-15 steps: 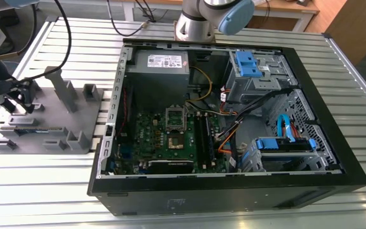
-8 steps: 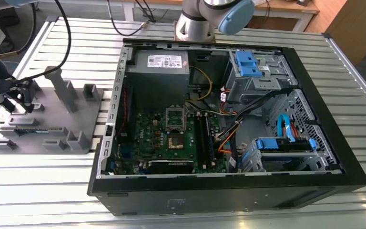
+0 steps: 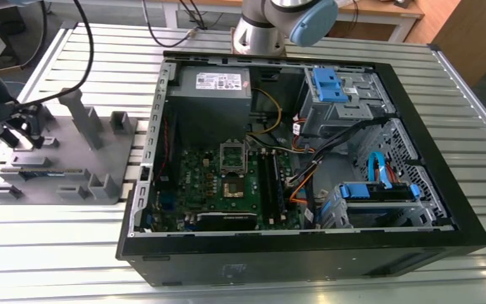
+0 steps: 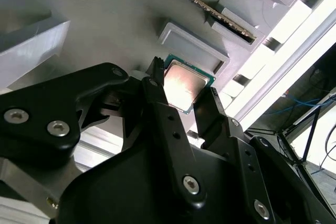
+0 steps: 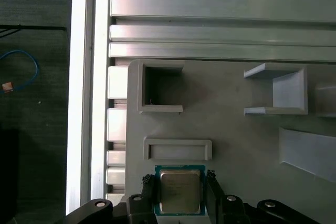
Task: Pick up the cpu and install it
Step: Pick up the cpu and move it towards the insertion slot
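**First wrist view: pincer [image 5: 180, 179] pinching the cpu [image 5: 180, 192] at the grey holder [image 5: 236, 129]**

In both wrist views the pincer's 2 black fingers [image 5: 149, 187] press against 2 opposite edges of the cpu. Gripping the thin sides leaves the flat top and the underside free, which is probably how the chip is meant to reach its seat squarely. The chip is small and square, with a pale, dully reflective metal lid and a narrow green rim. It lies flat just beside a low rectangular frame [image 5: 177, 149] moulded into the holder. Whether it has left the holder's surface cannot be told.

The holder is matte grey plastic with blocky open pockets and upright fins, apparently shaped to park each part in a known spot. In the second wrist view a long thin memory stick [image 4: 210, 6] stands on edge in one slot. The holder rests on a table [image 5: 210, 3] of ribbed aluminium slats.

In the exterior view, close beside the holder, just to its right, an open black computer case [image 3: 311, 253] lies on its side. Its green board [image 3: 264, 183] faces up, carrying a dark metal-framed socket [image 3: 231, 185].
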Available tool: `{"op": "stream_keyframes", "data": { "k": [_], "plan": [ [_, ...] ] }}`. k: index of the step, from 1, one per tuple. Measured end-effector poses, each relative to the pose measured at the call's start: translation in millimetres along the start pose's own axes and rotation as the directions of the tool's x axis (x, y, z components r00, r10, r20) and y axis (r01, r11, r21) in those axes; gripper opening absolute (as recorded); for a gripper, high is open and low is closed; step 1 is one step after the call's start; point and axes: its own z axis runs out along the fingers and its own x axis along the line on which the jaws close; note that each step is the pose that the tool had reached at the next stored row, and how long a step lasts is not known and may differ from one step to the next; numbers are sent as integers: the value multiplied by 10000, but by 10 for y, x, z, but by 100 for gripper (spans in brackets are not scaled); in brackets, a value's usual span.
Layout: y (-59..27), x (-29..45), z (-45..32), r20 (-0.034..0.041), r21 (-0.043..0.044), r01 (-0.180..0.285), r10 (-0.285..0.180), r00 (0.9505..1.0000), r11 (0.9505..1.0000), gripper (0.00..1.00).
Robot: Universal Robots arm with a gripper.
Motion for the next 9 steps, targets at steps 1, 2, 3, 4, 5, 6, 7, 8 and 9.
{"op": "stream_keyframes", "data": {
  "k": [1, 2, 3, 4, 5, 6, 7, 8, 9],
  "plan": [
    [1, -1, -11, 0, -1, 0, 0, 10000, 10000, 47],
    [1, -1, -23, 0, 0, 0, 0, 10000, 10000, 47],
    [2, -1, -37, 1, -1, 0, 0, 10000, 10000, 47],
    [3, -1, -53, 1, -1, 0, 0, 10000, 10000, 47],
    [3, -2, -69, 1, -1, 0, 0, 10000, 10000, 47],
    [4, -2, -85, 2, -1, 0, 0, 10000, 10000, 47],
    [5, -3, -104, 1, -1, 0, 0, 10000, 10000, 47],
    [5, -3, -119, 1, -2, 0, 0, 10000, 10000, 47],
    [6, -3, -128, 1, -3, 0, 0, 10000, 10000, 47]
  ]
}}
